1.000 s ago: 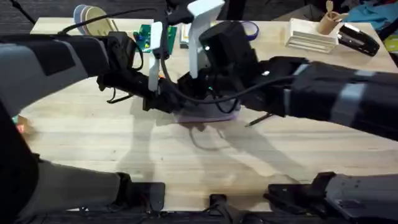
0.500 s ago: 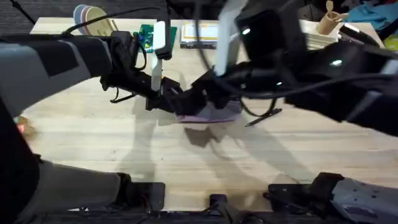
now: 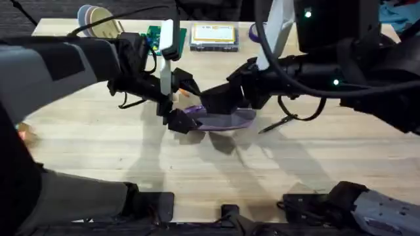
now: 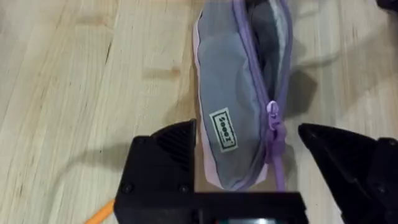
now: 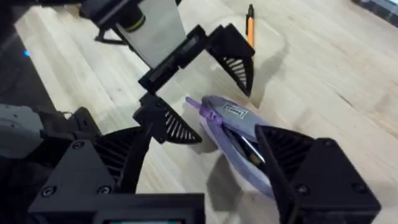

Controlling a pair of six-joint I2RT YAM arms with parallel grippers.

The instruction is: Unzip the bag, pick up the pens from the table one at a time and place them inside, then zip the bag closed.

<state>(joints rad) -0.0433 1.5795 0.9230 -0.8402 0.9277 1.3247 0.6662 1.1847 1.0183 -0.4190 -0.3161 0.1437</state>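
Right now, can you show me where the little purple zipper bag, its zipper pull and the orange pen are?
Small lavender fabric bag (image 4: 233, 124): left wrist view, on its grey side panel.
Purple zipper pull (image 4: 275, 134): left wrist view, on the tab.
Orange pen with black tip (image 5: 250, 28): right wrist view, on its barrel.

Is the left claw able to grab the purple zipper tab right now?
Probably yes. The left claw is open astride the bag, and the zipper tab lies uncovered between its fingers.

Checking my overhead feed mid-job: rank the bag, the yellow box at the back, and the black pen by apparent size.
1. bag, partly hidden by the grippers
2. yellow box, close to the bag in apparent size, so this ranking is unsure
3. black pen, clearly slimmest
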